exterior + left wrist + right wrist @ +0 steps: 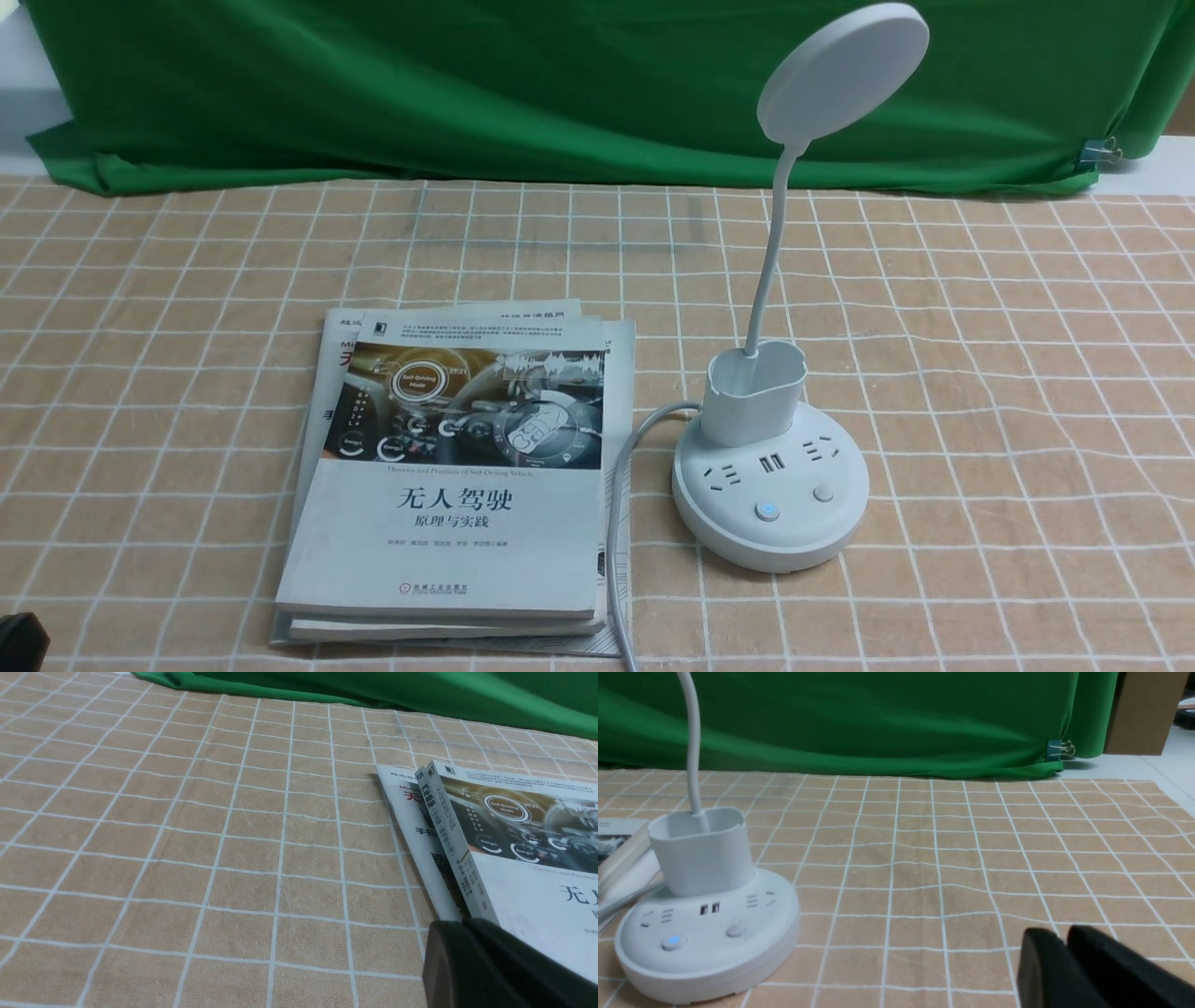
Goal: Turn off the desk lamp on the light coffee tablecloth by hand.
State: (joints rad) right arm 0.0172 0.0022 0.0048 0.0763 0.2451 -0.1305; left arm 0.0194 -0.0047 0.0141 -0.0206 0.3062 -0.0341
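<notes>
The white desk lamp point(771, 485) stands right of centre on the light coffee tablecloth point(980, 392). Its disc head point(842, 70) is raised on a thin neck above the cup holder point(752, 392). The round base has a blue-lit button point(767, 511) and a plain button point(822, 493). The lamp base also shows in the right wrist view point(707, 933), with the blue-lit button point(672, 941). My right gripper point(1064, 935) is slightly open and empty, low over the cloth, well to the right of the lamp. My left gripper point(462, 924) is shut and empty beside the books' left edge.
A stack of books point(457, 467) lies left of the lamp, seen also in the left wrist view point(504, 849). The lamp's white cable point(616, 523) runs along the books' right edge to the front. A green cloth point(560, 84) hangs along the back.
</notes>
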